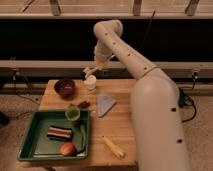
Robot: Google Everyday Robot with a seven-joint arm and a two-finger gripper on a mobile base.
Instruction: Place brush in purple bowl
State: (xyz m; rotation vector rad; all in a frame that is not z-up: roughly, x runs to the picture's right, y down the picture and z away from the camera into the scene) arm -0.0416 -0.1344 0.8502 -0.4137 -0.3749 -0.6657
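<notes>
Wooden table point(120, 131) under dark windows. Gripper point(90, 75) at twelve o'clock edge, apparently clamped on brush point(90, 82). Carrying step; next, across toward nine o'clock over purple bowl point(65, 87), then release.

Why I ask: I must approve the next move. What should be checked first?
1. Claw over purple bowl: not ok, it hovers to the bowl's right.
2. Brush held in claw: cannot tell.
3. Purple bowl upright on the table: ok.
4. Bowl free of other items: ok, as far as its inside shows.
5. Path clear: ok, white cup stands well under the claw.
</notes>
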